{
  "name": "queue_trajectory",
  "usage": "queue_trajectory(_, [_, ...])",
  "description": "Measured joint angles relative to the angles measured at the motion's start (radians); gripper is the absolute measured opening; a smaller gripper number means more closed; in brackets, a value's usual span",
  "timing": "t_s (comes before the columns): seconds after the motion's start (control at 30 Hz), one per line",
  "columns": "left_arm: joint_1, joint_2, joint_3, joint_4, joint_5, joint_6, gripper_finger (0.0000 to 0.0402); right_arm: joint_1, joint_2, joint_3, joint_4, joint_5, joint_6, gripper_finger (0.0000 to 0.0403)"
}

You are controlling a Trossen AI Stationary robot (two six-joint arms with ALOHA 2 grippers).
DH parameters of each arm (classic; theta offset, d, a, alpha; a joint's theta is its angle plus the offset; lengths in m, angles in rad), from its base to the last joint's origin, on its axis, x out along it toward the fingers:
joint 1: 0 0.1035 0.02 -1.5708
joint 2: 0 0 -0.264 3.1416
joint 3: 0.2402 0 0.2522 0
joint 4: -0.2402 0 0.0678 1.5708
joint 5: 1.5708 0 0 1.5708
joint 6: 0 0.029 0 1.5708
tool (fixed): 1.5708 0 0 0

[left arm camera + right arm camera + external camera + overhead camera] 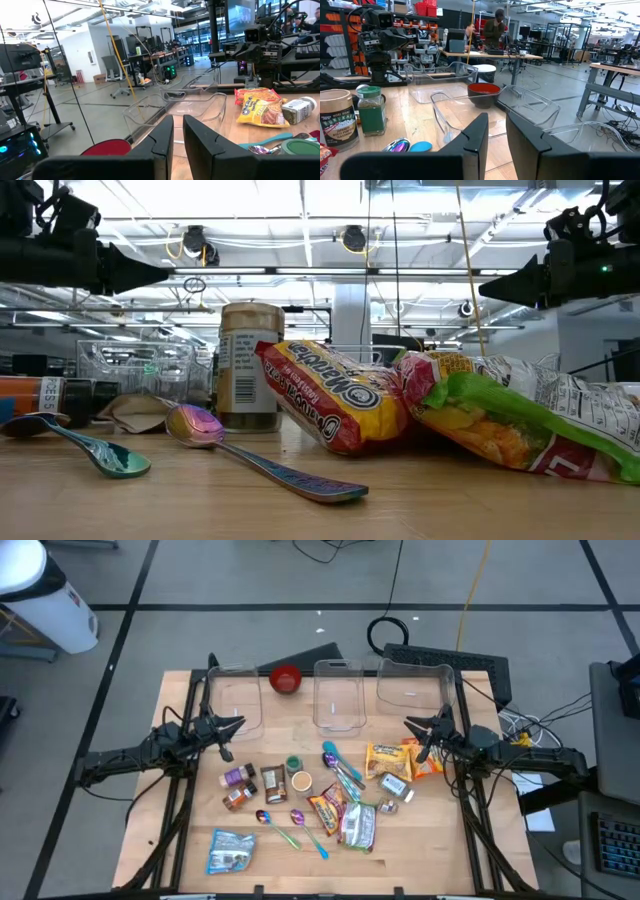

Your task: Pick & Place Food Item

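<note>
Food items lie spread over the middle of the wooden table: a red ramen packet (326, 808) (330, 395), a green and white snack bag (358, 825) (520, 415), orange packets (385, 758) (260, 106), spice jars (238, 777) (339, 120) and a blue bag (230, 850). My left gripper (242, 723) (178, 120) hangs above the table's left side, pointing level toward the middle, slightly open and holding nothing. My right gripper (406, 723) (497, 117) mirrors it on the right side, also slightly open and holding nothing.
Three clear plastic bins (235, 700) (338, 695) (413, 683) stand along the far edge, with a red bowl (286, 679) between the left two. Iridescent spoons (275, 825) (215, 430) and blue spoons (340, 765) lie among the food. A large black case sits behind the right bin.
</note>
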Motion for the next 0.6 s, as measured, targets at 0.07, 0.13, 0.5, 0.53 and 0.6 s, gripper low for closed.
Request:
queue_trajectory(0.07, [0.000,0.000,0.000,0.000,0.000,0.000,0.0045,0.000,0.000,0.000,0.000,0.000,0.000,0.0059])
queue_trajectory(0.13, [0.000,0.000,0.000,0.000,0.000,0.000,0.0044,0.000,0.000,0.000,0.000,0.000,0.000,0.0059])
queue_trajectory(0.5, [0.000,0.000,0.000,0.000,0.000,0.000,0.0045,0.000,0.000,0.000,0.000,0.000,0.000,0.0059])
queue_trajectory(0.53, [0.000,0.000,0.000,0.000,0.000,0.000,0.0045,0.000,0.000,0.000,0.001,0.000,0.000,0.0059])
queue_trajectory(0.6, [0.000,0.000,0.000,0.000,0.000,0.000,0.0045,0.000,0.000,0.000,0.018,0.000,0.000,0.0059])
